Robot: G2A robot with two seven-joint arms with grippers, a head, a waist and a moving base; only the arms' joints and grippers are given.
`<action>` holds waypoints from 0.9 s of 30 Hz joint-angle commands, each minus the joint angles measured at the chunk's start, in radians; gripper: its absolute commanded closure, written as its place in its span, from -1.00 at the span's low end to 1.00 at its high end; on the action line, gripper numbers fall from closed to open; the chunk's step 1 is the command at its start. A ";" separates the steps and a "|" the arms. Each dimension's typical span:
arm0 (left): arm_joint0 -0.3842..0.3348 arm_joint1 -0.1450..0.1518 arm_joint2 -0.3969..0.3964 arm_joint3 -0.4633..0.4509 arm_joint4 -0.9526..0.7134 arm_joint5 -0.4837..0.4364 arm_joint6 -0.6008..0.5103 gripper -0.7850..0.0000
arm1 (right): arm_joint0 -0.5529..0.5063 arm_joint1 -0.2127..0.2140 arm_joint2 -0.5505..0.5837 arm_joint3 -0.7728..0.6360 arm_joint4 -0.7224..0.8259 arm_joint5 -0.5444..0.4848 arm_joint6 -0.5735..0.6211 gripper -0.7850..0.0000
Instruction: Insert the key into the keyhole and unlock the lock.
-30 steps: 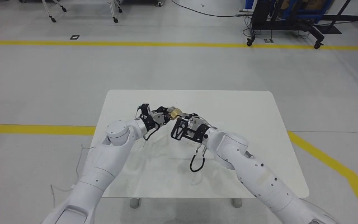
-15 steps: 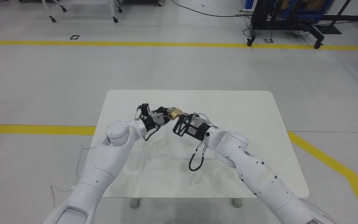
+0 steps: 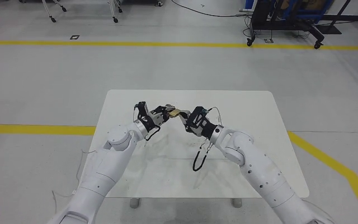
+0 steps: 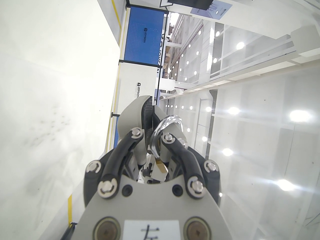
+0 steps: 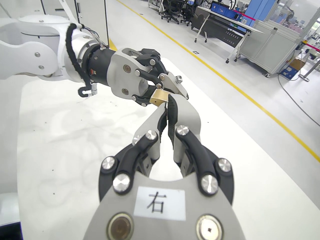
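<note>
Padlock (image 5: 159, 97): clamped between jaws of left gripper (image 4: 153, 118). Right gripper (image 5: 166, 106): jaws pressed shut, contents unclear. Risk: a misaligned push could twist it loose.

Two arms rise from the lower edge and meet over the upper middle of the white table (image 3: 251, 112). The left gripper (image 3: 166, 113), on the frame's left, holds a small brass lock (image 3: 175, 112); the right gripper (image 3: 183, 117) sits just beside it. A yellow floor line (image 3: 168, 43) crosses above.
</note>
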 commanded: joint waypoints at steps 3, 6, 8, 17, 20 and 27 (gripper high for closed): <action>0.003 -0.001 -0.003 -0.003 -0.001 0.002 0.000 1.00 | 0.000 0.001 0.007 0.010 0.002 -0.023 -0.012 1.00; 0.002 -0.003 -0.003 -0.002 -0.001 0.014 0.000 1.00 | 0.000 0.002 0.009 0.004 -0.009 -0.030 0.001 -0.62; 0.002 -0.004 -0.006 -0.001 -0.007 0.014 0.012 1.00 | -0.005 0.003 0.014 -0.005 -0.018 -0.023 0.011 -1.00; 0.022 -0.015 0.024 -0.024 0.106 -0.064 0.151 1.00 | -0.124 0.034 0.170 -0.073 0.004 -0.021 -0.110 -1.00; 0.025 -0.021 0.072 -0.023 0.265 -0.107 0.258 1.00 | -0.206 0.051 0.267 -0.115 0.045 -0.044 -0.161 -1.00; -0.008 -0.057 0.201 0.032 0.444 -0.021 0.373 1.00 | -0.289 0.069 0.371 -0.162 0.069 -0.089 -0.191 -1.00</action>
